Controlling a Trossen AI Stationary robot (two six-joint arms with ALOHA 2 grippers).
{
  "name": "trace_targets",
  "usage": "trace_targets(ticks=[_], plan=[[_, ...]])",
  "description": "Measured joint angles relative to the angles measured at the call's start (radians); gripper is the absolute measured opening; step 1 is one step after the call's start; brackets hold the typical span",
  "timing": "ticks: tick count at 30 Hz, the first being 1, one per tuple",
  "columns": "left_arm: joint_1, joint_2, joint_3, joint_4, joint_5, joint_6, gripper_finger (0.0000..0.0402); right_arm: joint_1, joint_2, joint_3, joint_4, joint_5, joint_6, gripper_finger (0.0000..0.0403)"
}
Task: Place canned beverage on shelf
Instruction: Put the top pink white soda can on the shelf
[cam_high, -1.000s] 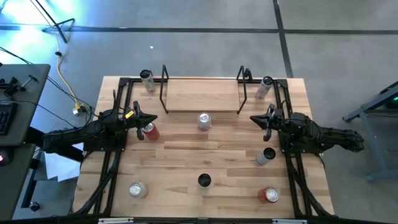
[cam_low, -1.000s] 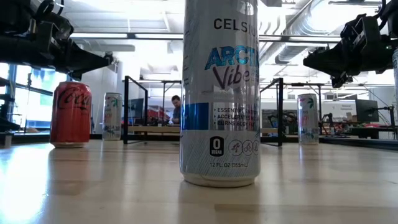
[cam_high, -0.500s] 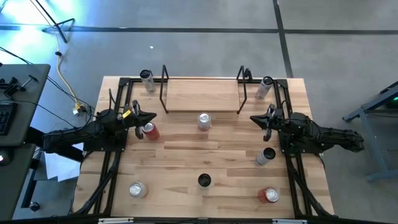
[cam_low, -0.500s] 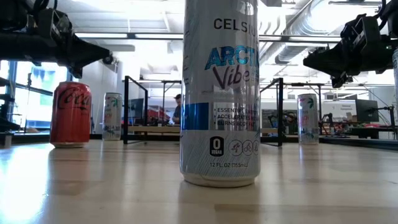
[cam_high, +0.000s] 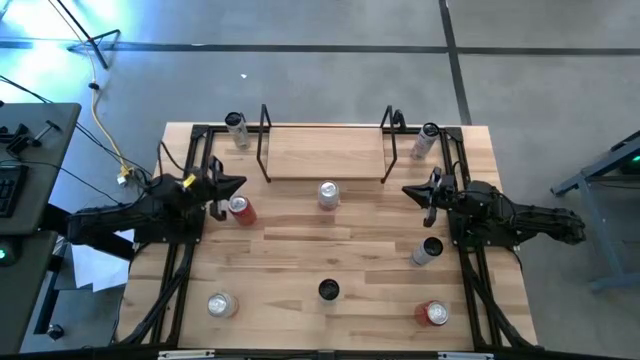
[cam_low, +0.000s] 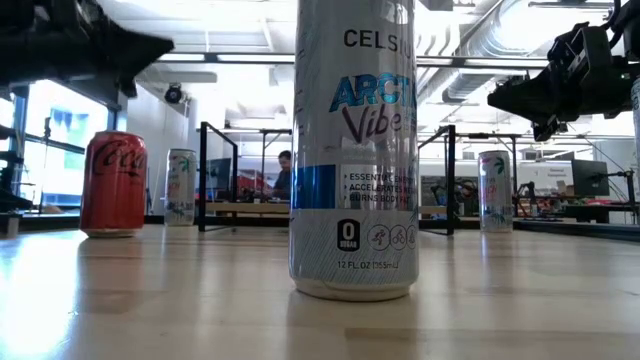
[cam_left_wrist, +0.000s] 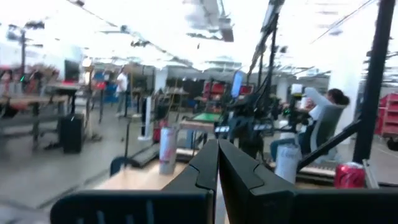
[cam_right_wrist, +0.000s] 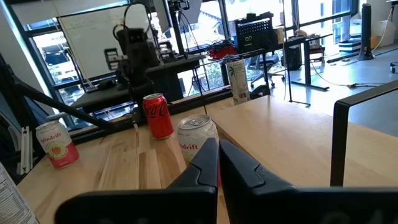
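The shelf (cam_high: 325, 152), a light-wood platform with black rod uprights, stands at the table's far middle with nothing on it. Several cans stand upright on the tabletop. A silver can (cam_high: 328, 195) stands just in front of the shelf, and a red cola can (cam_high: 240, 209) is at the left. My left gripper (cam_high: 241, 183) is shut and hovers just beyond the red can (cam_low: 113, 183), tipped upward, touching nothing. My right gripper (cam_high: 408, 191) is shut and held level at the right, above the table. In the right wrist view its shut fingers (cam_right_wrist: 217, 146) point past the silver can (cam_right_wrist: 198, 140).
More cans: a tall Celsius can (cam_low: 352, 150) near the front middle (cam_high: 328, 290), a silver one (cam_high: 221, 304) at the near left, a red one (cam_high: 435, 313) at the near right, and one (cam_high: 428, 250) below my right arm. Two stand at the far corners (cam_high: 236, 128), (cam_high: 426, 140). Black frame rails run along both table sides.
My left gripper has risen and tipped its fingertips upward, staying shut, beside the red can. The cans and my right arm have kept still.
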Motion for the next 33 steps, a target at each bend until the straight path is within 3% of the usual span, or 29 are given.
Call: trace_targets(ticks=[5, 17, 22, 27, 33], plan=[[-0.013, 0.175, 0.164, -0.046, -0.002, 0.057, 0.0001, 0.000, 0.000, 0.000, 0.000, 0.000, 0.000, 0.0000], [-0.011, 0.778, 0.614, -0.293, -0.003, 0.097, 0.0000, 0.000, 0.000, 0.000, 0.000, 0.000, 0.000, 0.0000], [-0.004, 0.967, 0.782, -0.504, 0.002, 0.110, 0.0000, 0.000, 0.000, 0.000, 0.000, 0.000, 0.000, 0.0000], [-0.004, 1.096, 0.893, -0.604, 0.003, 0.145, 0.0000, 0.000, 0.000, 0.000, 0.000, 0.000, 0.000, 0.0000], [0.047, 1.237, 1.020, -0.715, 0.158, 0.129, 0.0000, 0.000, 0.000, 0.000, 0.000, 0.000, 0.000, 0.0000]])
